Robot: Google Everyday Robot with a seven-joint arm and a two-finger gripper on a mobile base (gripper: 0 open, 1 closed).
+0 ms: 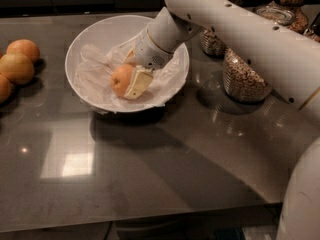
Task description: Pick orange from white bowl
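One orange [120, 79], lying on the crinkled lining [92, 74] of the white bowl [97, 29], near its middle. One gripper [130, 78], inside the bowl, jaws closing on the orange. Three paler oranges [17, 66], left edge of tabletop [150, 174], well apart from the bowl. Filled glass jars [243, 79], right of the bowl.

Dark glossy countertop [165, 184], dim backdrop (pale reflection [67, 156])

Our arm [240, 29] stretches from upper R, wrist tilted down-left. End effector [129, 77] sits low in the white bowl [100, 31], fingers [139, 83] closing on the orange [119, 79] btwn them.
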